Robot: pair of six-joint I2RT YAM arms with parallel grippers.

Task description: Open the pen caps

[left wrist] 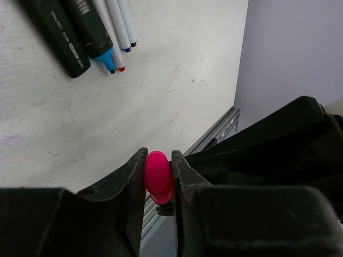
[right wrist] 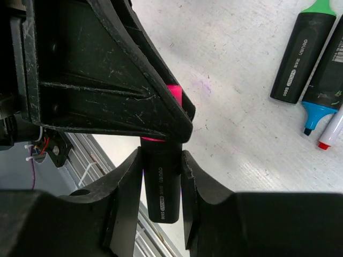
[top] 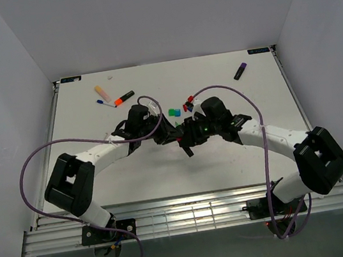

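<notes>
My two grippers meet at the middle of the table, lifted off it. My left gripper (top: 164,133) (left wrist: 158,163) is shut on the pink cap (left wrist: 158,179) of a black-bodied highlighter. My right gripper (top: 188,133) (right wrist: 161,160) is shut on that highlighter's black body (right wrist: 161,184). In the right wrist view a strip of the pink cap (right wrist: 174,92) shows between the left gripper's fingers. I cannot tell whether the cap is still seated on the body. Loose green (top: 173,111) and blue and red caps (top: 188,104) lie just behind the grippers.
An orange-ended highlighter (top: 124,98), a pale pen (top: 101,92) and a thin blue pen (top: 100,103) lie at the back left. A purple highlighter (top: 240,71) lies back right. A green-tipped highlighter (right wrist: 301,56), a blue-tipped highlighter (right wrist: 324,80) and thin pens (left wrist: 115,27) lie under the grippers.
</notes>
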